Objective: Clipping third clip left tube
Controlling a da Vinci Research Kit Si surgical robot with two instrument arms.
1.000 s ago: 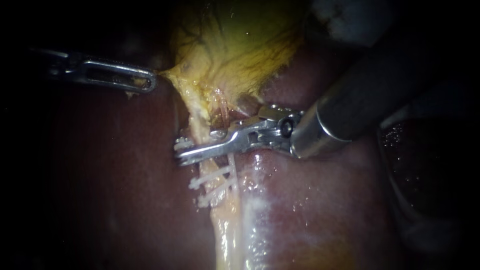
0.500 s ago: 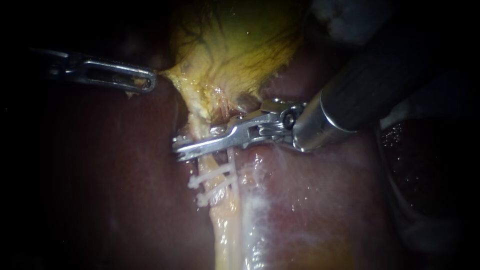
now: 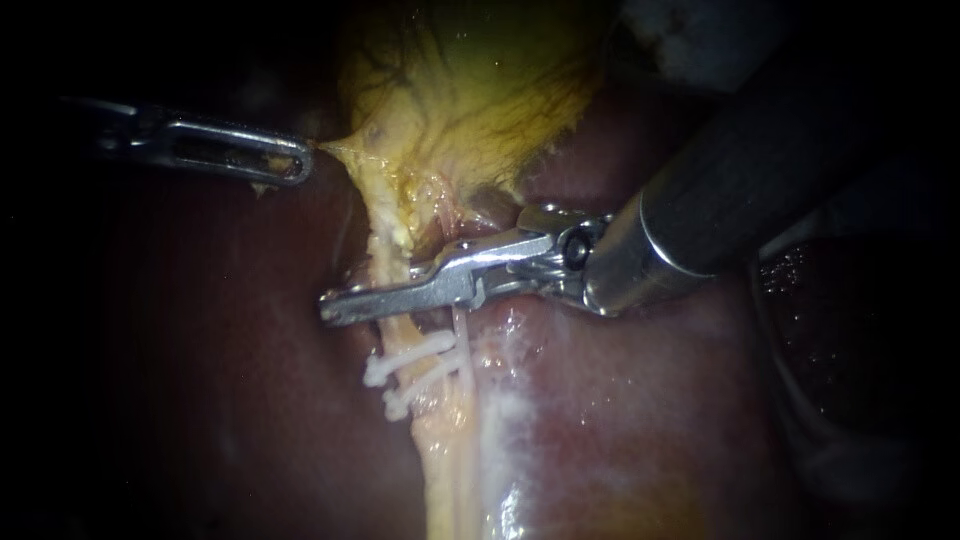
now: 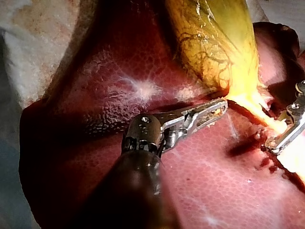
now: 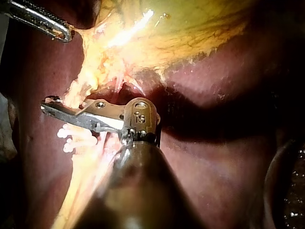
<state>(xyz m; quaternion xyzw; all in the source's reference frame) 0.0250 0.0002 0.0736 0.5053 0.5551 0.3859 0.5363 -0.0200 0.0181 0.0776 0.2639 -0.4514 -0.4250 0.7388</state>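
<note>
Currently, your right instrument (image 3: pixel 345 305) has its end effector clenched on the tube (image 3: pixel 443 440), just above two white clips (image 3: pixel 415 362); the end effector of your left instrument (image 3: pixel 290 165) grasps the gallbladder (image 3: pixel 470 100) edge.

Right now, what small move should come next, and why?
Probably open the right instrument and ease it back: its jaws look closed across the tube, just above two white clips, while the left instrument holds the gallbladder taut.
</note>
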